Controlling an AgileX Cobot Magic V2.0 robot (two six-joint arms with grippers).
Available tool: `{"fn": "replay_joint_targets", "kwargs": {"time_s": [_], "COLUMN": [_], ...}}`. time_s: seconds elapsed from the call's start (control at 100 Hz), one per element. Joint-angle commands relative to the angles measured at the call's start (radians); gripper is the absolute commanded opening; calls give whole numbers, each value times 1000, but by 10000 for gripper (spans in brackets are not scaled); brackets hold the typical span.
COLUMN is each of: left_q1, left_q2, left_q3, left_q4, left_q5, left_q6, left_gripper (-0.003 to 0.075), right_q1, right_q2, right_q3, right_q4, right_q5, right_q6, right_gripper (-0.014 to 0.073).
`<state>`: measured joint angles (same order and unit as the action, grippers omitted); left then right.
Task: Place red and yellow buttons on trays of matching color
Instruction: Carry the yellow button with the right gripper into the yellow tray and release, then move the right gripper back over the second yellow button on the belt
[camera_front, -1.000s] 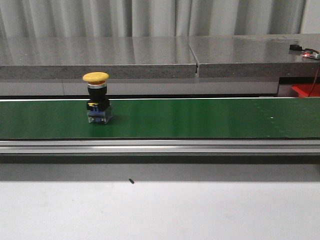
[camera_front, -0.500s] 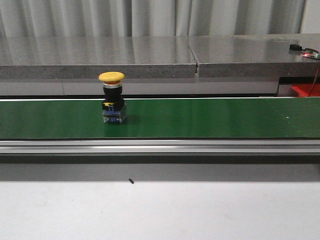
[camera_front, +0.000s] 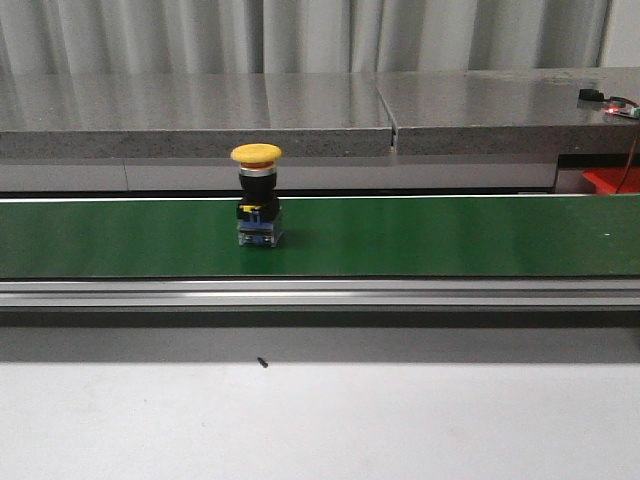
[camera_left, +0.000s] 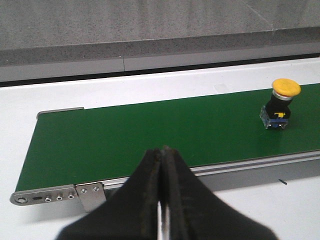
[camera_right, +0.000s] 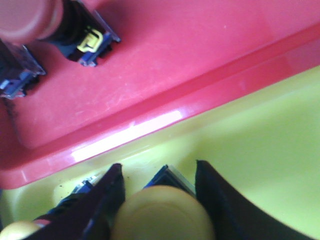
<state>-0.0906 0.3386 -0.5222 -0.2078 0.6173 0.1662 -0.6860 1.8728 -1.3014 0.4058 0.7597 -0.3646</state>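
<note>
front, left wrist share belt; right wrist close over trays

Matt green belt; brushed metal rail; glossy plastic red tray, yellow tray.

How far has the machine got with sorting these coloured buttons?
Partly done. A red button already lies on the red tray. The right gripper has its fingers around a yellow button over the yellow tray, so that one is in hand. Another yellow-capped button stands on the green belt, unpicked; the left gripper is shut and holds nothing.
</note>
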Motion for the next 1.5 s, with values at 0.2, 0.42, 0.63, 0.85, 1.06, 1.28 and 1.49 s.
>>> {"fn": "replay_joint_targets", "kwargs": {"time_s": [0.2,0.42,0.63,0.85,1.06,1.28,1.49], "left_q1": [-5,-5,-5,-5,-5,-5,-5], "left_q2": [6,6,6,6,6,6,6], "left_q3": [-26,-26,-26,-26,-26,-26,-26], "left_q4": [-14,-14,-14,-14,-14,-14,-14], "left_q5": [-73,-73,-73,-73,-73,-73,-73], "left_q6": [-1,-1,-1,-1,-1,-1,-1], "left_gripper": [-20,-20,-20,-20,-20,-20,-20], "right_q1": [-2,-2,-2,-2,-2,13,118], "right_q2": [-18,-8,-8,-14,-62,-166,-303], "right_q3": [-33,-33,-33,-33,-34,-34,-32], "right_q4": [17,17,17,21,28,85,110], "right_q5": [-13,-6,-4,14,-3,-23,-34], "right_q6": [0,0,0,0,0,-14,-88], "right_gripper": [290,290,381,550,550,550,550]}}
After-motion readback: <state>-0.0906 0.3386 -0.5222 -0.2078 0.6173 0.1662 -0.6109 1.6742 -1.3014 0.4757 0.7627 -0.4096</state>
